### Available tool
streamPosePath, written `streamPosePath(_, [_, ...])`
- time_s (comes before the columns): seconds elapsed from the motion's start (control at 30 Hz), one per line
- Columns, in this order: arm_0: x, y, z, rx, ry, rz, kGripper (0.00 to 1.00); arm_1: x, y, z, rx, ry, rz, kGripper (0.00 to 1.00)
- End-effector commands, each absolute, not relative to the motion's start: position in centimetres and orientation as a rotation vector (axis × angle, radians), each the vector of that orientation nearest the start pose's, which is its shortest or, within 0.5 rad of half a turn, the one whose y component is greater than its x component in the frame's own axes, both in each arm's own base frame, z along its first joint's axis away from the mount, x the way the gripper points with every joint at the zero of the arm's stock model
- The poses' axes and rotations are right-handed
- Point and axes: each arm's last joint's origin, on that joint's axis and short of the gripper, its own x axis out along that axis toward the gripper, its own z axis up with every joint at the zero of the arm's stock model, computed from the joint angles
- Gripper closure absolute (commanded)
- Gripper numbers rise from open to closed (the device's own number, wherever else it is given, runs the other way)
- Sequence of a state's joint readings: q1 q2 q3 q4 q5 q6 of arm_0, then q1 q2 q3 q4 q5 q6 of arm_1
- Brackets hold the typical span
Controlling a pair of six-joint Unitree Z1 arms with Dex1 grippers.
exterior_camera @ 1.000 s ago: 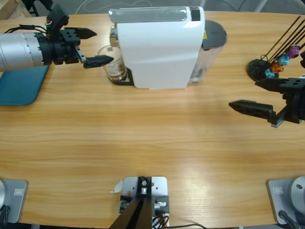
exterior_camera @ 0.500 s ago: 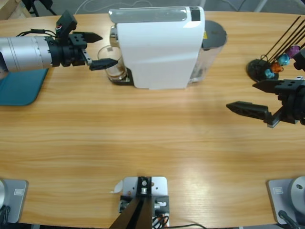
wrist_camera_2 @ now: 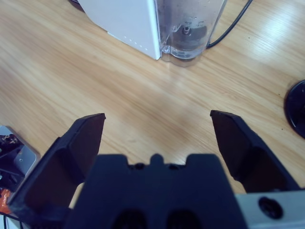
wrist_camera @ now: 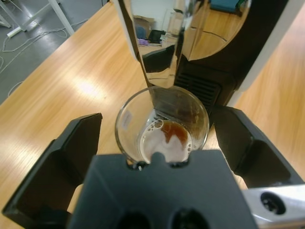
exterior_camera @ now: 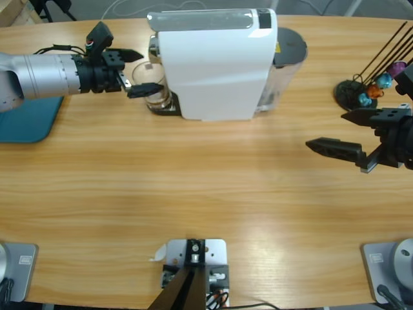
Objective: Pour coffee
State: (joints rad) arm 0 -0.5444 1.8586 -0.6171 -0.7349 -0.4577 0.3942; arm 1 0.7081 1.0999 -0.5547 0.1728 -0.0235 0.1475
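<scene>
A small clear glass (exterior_camera: pixel 152 92) stands on the drip tray under the spout of the white coffee machine (exterior_camera: pixel 213 64). A thin layer of brown coffee (wrist_camera: pixel 174 134) with some foam lies in the glass (wrist_camera: pixel 162 125). My left gripper (exterior_camera: pixel 147 71) reaches in from the left and is open, one jaw on each side of the glass without touching it. In the left wrist view the left gripper (wrist_camera: pixel 159 119) has the glass out by its fingertips. My right gripper (exterior_camera: pixel 330 129) hangs open and holds nothing over bare table at the right. The right gripper (wrist_camera_2: pixel 157 118) faces the machine's back.
A teal tray (exterior_camera: pixel 26 116) lies at the left edge under the left arm. A black stand with colourful capsules (exterior_camera: pixel 374 84) sits at the far right. The machine's clear water tank (wrist_camera_2: pixel 188 26) and a black cable (wrist_camera_2: pixel 233 24) are behind it.
The left arm has moved to the right, and its open jaws now stand around the glass. The right gripper has barely moved.
</scene>
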Motion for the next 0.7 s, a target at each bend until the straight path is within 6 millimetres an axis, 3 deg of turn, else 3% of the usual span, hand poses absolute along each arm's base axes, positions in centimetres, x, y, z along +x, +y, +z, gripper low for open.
streamPosePath(0.03, [26.79,-18.63,17.05,0.347,0.413,-1.098,0.012,11.61,9.63,26.61,-0.132,0.759,0.597,0.0])
streamPosePath(0.33, [26.93,-18.49,16.74,0.342,0.422,-1.083,0.016,11.75,9.76,26.55,-0.133,0.766,0.599,0.0])
streamPosePath(0.37, [26.96,-18.47,16.69,0.34,0.425,-1.083,0.175,11.74,9.77,26.55,-0.133,0.766,0.6,0.0])
streamPosePath(0.43, [26.92,-18.47,16.72,0.341,0.419,-1.085,0.35,11.75,9.77,26.54,-0.133,0.767,0.6,0.0])
streamPosePath(0.47, [26.89,-18.45,16.72,0.339,0.417,-1.088,0.546,11.77,9.79,26.53,-0.133,0.767,0.6,0.0])
streamPosePath(0.57, [26.95,-18.45,16.69,0.343,0.408,-1.093,0.971,11.79,9.81,26.51,-0.134,0.768,0.6,0.0])
streamPosePath(0.7, [27.07,-17.84,16.5,0.322,0.407,-1.112,1.0,11.77,9.8,26.53,-0.133,0.767,0.6,0.0])
